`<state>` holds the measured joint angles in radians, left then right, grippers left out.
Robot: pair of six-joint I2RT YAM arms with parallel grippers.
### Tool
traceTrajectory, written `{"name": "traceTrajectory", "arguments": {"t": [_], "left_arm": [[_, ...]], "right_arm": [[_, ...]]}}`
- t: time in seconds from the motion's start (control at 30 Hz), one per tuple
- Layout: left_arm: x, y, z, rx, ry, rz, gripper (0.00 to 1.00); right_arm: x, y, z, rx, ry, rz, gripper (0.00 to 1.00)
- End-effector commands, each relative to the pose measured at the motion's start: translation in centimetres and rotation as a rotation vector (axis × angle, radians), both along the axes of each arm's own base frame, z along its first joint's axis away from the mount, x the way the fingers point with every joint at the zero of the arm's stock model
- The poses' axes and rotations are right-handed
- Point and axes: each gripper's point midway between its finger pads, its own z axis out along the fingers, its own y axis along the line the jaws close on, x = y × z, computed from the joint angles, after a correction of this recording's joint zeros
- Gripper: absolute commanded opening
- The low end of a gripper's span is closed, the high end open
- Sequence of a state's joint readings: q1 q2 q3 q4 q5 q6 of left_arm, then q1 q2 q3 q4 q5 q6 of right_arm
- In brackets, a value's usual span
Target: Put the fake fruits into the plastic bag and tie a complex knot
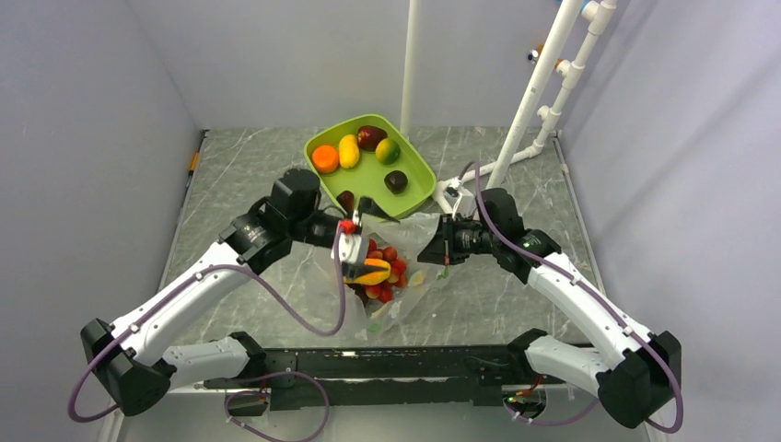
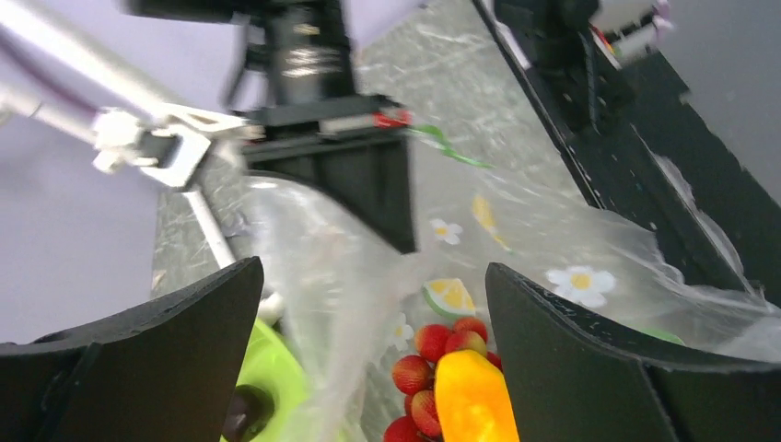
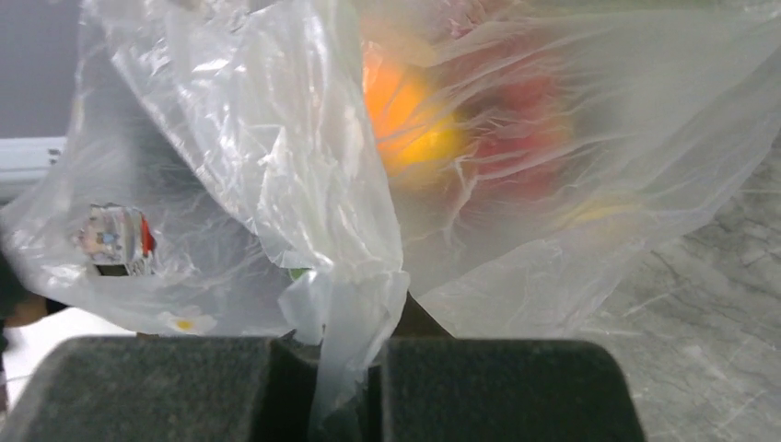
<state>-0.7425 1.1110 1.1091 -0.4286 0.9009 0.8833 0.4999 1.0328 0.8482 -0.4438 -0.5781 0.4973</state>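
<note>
Right gripper clamps the one plastic bag, left gripper gapes; six fake fruits lie in the tray.

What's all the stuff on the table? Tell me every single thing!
table: one, grey marble, under everything
tray: one, lime green, far middle of the table
fruits in tray: six; one orange, one yellow, one green-yellow, three dark maroon
plastic bag: one, clear with little flowers, middle of the table
fruits in bag: one yellow-orange oblong, many red berries
pipes: white, back right
left hand: black, open, above the bag
right hand: black, shut on the plastic bag
</note>
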Motion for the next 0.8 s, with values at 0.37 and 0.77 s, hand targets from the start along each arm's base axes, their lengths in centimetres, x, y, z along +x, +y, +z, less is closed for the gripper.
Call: {"name": "traceTrajectory", "arguments": {"t": [0.37,0.77], "left_arm": [[23.8,2.9,-0.4,-0.039,0.464,0.634,0.87],[32.6,1.2,-13.4,0.234,0.347,0.631,0.95]], "right_arm": [[-2.5,-1.4,-6.3,-0.180,0.103,0.187,0.00],[-2.8,-1.8,-7.2,-0.222,0.111,0.212,0.00]]}}
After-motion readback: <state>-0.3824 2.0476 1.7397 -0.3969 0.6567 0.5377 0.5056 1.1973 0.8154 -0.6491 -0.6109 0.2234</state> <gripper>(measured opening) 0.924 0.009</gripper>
